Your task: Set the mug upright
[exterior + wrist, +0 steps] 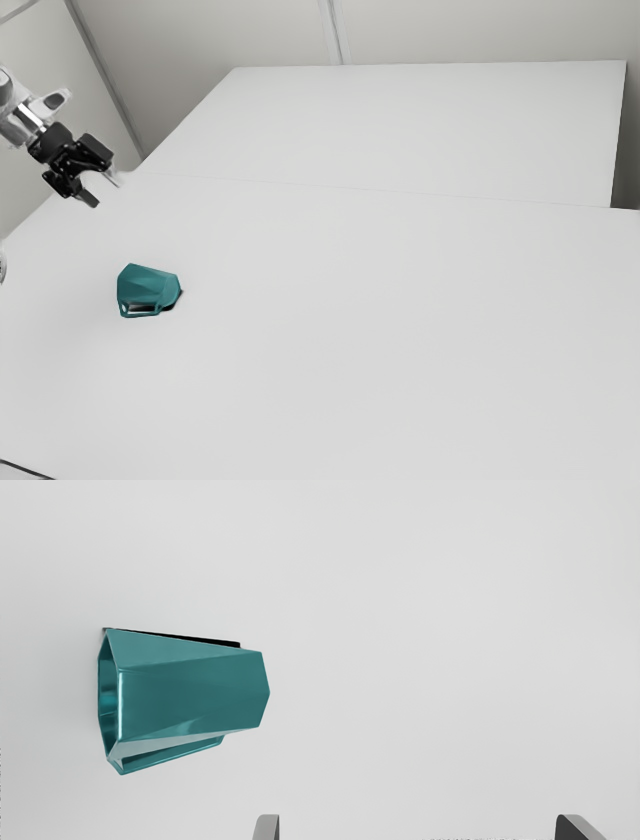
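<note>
A glossy teal, faceted, tapered mug (190, 695) lies on its side on the flat white table (380, 330), toward the exterior view's left. The black two-finger end effector (105, 192) is above the table, well apart from the mug, whose base is nearer to it than the mouth.

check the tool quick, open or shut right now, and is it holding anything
Tool: open, fingers apart, holding nothing; the teal mug lies on its side, untouched.
</note>
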